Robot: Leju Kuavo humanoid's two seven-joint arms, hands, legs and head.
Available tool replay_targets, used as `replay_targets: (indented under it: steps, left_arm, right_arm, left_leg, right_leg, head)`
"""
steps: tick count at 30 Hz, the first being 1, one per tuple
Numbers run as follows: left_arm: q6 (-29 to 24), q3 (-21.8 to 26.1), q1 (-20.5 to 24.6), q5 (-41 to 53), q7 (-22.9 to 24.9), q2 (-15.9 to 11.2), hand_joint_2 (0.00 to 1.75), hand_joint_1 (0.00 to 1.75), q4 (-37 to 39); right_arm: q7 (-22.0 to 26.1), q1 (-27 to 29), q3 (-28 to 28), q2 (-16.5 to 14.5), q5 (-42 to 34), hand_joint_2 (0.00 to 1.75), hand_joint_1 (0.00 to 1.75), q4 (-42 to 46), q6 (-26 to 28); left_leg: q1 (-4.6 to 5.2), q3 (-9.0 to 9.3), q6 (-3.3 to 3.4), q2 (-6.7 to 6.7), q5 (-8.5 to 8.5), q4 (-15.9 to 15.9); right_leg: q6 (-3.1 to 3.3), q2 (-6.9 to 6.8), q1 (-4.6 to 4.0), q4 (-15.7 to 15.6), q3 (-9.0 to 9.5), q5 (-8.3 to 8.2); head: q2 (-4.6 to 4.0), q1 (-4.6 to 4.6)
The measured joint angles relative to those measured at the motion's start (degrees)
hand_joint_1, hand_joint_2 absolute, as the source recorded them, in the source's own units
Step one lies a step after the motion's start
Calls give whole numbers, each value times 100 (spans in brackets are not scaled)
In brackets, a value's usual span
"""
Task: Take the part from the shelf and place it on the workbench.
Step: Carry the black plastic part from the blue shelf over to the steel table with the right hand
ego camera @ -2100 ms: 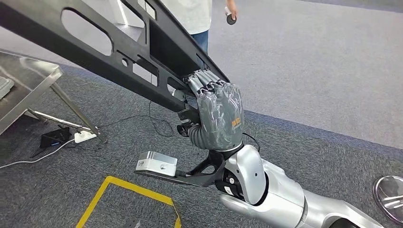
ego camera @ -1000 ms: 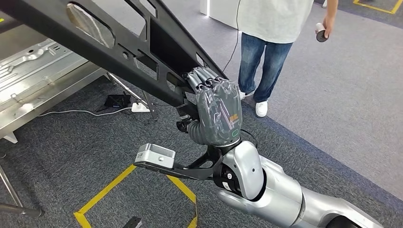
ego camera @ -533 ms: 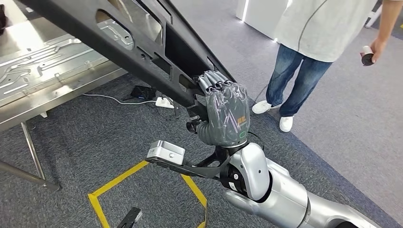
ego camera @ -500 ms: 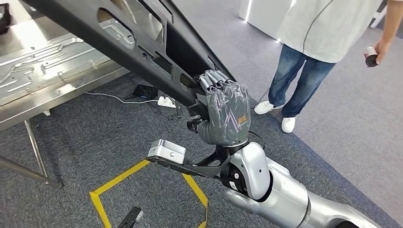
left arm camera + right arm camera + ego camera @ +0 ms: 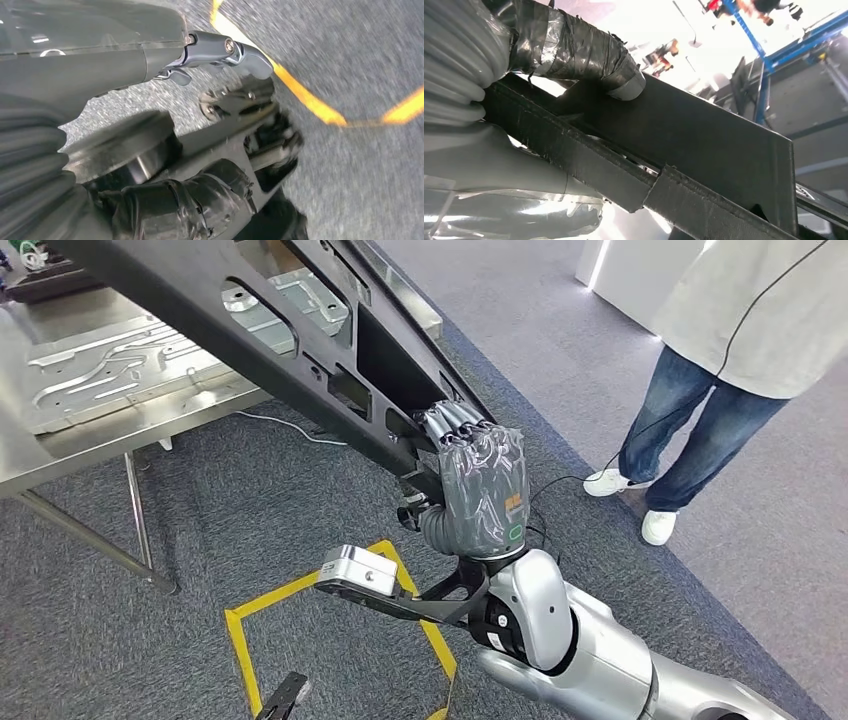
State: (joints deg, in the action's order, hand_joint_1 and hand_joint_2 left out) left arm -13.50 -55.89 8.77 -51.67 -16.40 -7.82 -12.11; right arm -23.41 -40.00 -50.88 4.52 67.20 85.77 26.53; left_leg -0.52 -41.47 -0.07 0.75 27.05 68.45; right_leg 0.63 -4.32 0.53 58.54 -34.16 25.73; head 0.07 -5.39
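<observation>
Grey carpet (image 5: 150,640) with yellow tape (image 5: 300,590) lies beside the steel workbench (image 5: 90,430). The black part (image 5: 260,370) is gripped by the right hand (image 5: 480,490) from below; the left hand (image 5: 150,200) cannot be judged.

The part (image 5: 250,350) I hold is matt black, running from the upper left of the frame toward the centre. My right hand (image 5: 483,490) is dark grey under a glossy clear wrap, with a small orange mark; its fingers (image 5: 455,422) are lighter grey. My arm (image 5: 580,650) is silver. The counter (image 5: 90,410) at the upper left is bare silver metal. The floor (image 5: 200,540) is dark grey carpet with yellow tape lines (image 5: 245,640). A person (image 5: 720,370) at the upper right wears blue jeans, a white top and white shoes.
</observation>
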Motion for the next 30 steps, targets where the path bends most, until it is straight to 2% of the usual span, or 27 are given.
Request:
replay_targets:
  steps: [2, 3, 4, 5, 6, 7, 8, 10, 11, 12, 13, 14, 15, 17, 18, 19, 21, 22, 23, 24, 25, 26, 27, 28, 29, 30]
  left_arm:
    - [-13, 0, 19, 19, 11, 5, 175, 0, -1]
    - [-12, 0, 33, 26, 3, 8, 175, 0, -1]
    - [-11, 0, 44, 39, -8, 10, 175, 0, -2]
    - [-10, 0, 46, 53, -17, 12, 175, 0, -2]
    - [-8, 0, 39, 64, -20, 14, 175, 0, -2]
    - [-5, 0, 33, 74, -19, 16, 175, 0, -2]
    - [-3, 0, 36, 80, -14, 19, 175, 0, -2]
    - [-15, 0, 60, 102, 0, 22, 175, 0, -2]
    - [-33, 0, 73, 113, 6, 22, 175, 0, -2]
    - [-59, 0, 78, 125, 13, 22, 175, 0, -2]
    - [-91, 0, 77, 140, 20, 22, 175, 0, -2]
    - [-125, 0, 74, 156, 33, 22, 175, 0, -2]
    - [-158, 0, 71, 181, 51, 22, 175, 0, -2]
    - [-214, 0, 77, 261, 127, 23, 175, 0, -2]
    - [-236, 0, 84, 311, 177, 21, 175, 0, -2]
    - [-250, 0, 85, 363, 232, 16, 175, 0, -2]
    - [-297, -1, 63, 462, 347, -8, 175, 0, -2]
    - [-328, -1, 44, 509, 405, -19, 175, 0, -2]
    - [-360, -2, 31, 549, 464, -31, 175, 0, -3]
    - [-388, -2, 29, 578, 516, -45, 175, 0, -4]
    - [-410, -2, 31, 591, 557, -49, 175, 0, -6]
    - [-440, -2, 34, 581, 592, -62, 175, 0, -7]
    - [-484, -2, 30, 545, 618, -77, 175, 0, -6]
    - [-541, -2, 14, 480, 639, -95, 175, 0, -5]
    - [-612, -2, -7, 396, 658, -116, 175, 0, -5]
    - [-693, -2, -30, 323, 688, -139, 175, 0, -4]
  right_arm:
    - [-7, 5, 3, 13, 33, 175, 175, 65, -48]
    - [-9, 7, 5, 16, 51, 175, 175, 91, -66]
    - [-10, 10, 8, 20, 68, 175, 175, 112, -79]
    - [-14, 11, 9, 23, 82, 175, 175, 128, -85]
    - [-22, 13, 9, 25, 92, 175, 175, 147, -87]
    - [-32, 12, 10, 26, 101, 175, 175, 165, -87]
    - [-40, 12, 11, 29, 113, 175, 175, 185, -87]
    - [-48, 28, 13, 46, 137, 175, 175, 216, -91]
    - [-50, 48, 13, 60, 149, 175, 175, 225, -98]
    - [-54, 72, 13, 77, 155, 175, 175, 228, -108]
    - [-58, 93, 13, 93, 159, 175, 175, 232, -120]
    - [-62, 105, 14, 107, 161, 175, 175, 243, -135]
    - [-65, 109, 15, 117, 162, 175, 175, 261, -147]
    - [-64, 106, 20, 131, 163, 175, 175, 307, -169]
    - [-62, 107, 22, 137, 164, 175, 175, 327, -175]
    - [-61, 107, 23, 144, 164, 175, 175, 342, -179]
    - [-60, 100, 25, 152, 168, 175, 175, 362, -182]
    - [-60, 95, 26, 151, 174, 175, 175, 369, -182]
    - [-59, 86, 26, 150, 187, 175, 175, 380, -179]
    - [-58, 80, 26, 150, 200, 175, 175, 390, -177]
    - [-57, 81, 26, 150, 214, 175, 175, 397, -175]
    - [-57, 88, 26, 150, 227, 175, 175, 401, -173]
    - [-57, 100, 26, 151, 236, 175, 175, 402, -173]
    - [-58, 112, 26, 151, 244, 175, 175, 401, -173]
    - [-62, 118, 26, 151, 253, 175, 175, 402, -173]
    - [-66, 119, 26, 151, 259, 175, 175, 404, -173]
  left_leg:
    - [68, 404, 65, 273, -226, -728]
    - [100, 503, 100, 358, -250, -914]
    - [127, 528, 129, 369, -227, -977]
    - [121, 529, 160, 284, -233, -987]
    - [104, 541, 185, 208, -241, -1008]
    - [84, 560, 214, 134, -250, -1029]
    - [62, 581, 247, 62, -263, -1050]
    - [46, 598, 293, -80, -271, -1062]
    - [47, 597, 307, -160, -268, -1057]
    - [49, 598, 314, -250, -263, -1049]
    - [49, 600, 318, -345, -255, -1037]
    - [47, 603, 315, -441, -246, -1020]
    - [45, 606, 306, -532, -232, -999]
    - [37, 579, 268, -693, -203, -953]
    - [26, 552, 236, -766, -200, -940]
    - [11, 523, 200, -837, -204, -941]
    - [-11, 491, 122, -955, -225, -968]
    - [0, 476, 92, -895, -206, -947]
    - [15, 426, 67, -752, -143, -847]
    - [24, 320, 45, -554, -28, -632]
    - [24, 161, 19, -348, 124, -312]
    - [8, -36, -3, -224, 274, 56]
    - [-7, -208, -24, -160, 366, 362]
    - [-20, -299, -40, -128, 366, 506]
    - [-29, -277, -52, -103, 266, 439]
    - [-35, -135, -57, -54, 85, 159]
  right_leg:
    - [-47, -119, -31, 12, 36, 44]
    - [-75, -175, -50, 11, 53, 62]
    - [-103, -237, -66, 4, 72, 77]
    - [-130, -304, -75, -8, 97, 91]
    - [-168, -308, -71, -11, 119, 123]
    - [-207, -207, -64, 36, 120, 183]
    - [-240, -36, -58, 191, 66, 294]
    - [-273, 330, -42, 840, -237, 610]
    - [-274, 401, -40, 1233, -445, 751]
    - [-273, 423, -39, 1512, -613, 806]
    - [-267, 429, -37, 1594, -695, 751]
    - [-257, 445, -33, 1451, -671, 590]
    - [-243, 502, -23, 1111, -548, 353]
    - [-211, 804, 18, 385, -246, 32]
    - [-200, 917, 32, 173, -154, -28]
    - [-188, 975, 29, 89, -113, -17]
    - [-146, 835, 30, 36, -80, -30]
    - [-114, 759, 40, -1, -46, -35]
    - [-81, 675, 58, -41, -9, -42]
    - [-51, 590, 66, -73, 26, -42]
    - [-27, 503, 53, -84, 51, -31]
    - [-10, 411, 43, -84, 63, -16]
    - [-2, 321, 37, -79, 70, 2]
    - [-1, 235, 36, -72, 77, 22]
    - [-9, 157, 40, -63, 88, 45]
    - [-23, 85, 44, -50, 108, 72]
  head:
    - [0, 1]
    - [0, 5]
    - [0, 7]
    - [0, 13]
    - [0, 14]
    - [0, 22]
    - [0, 34]
    - [0, 60]
    - [0, 66]
    - [0, 68]
    - [0, 69]
    - [0, 71]
    - [0, 72]
    - [0, 68]
    - [0, 67]
    - [0, 66]
    - [0, 71]
    - [0, 65]
    - [0, 44]
    - [0, 25]
    - [0, 6]
    - [0, -6]
    - [0, -4]
    - [0, -7]
    - [0, -7]
    - [0, -8]
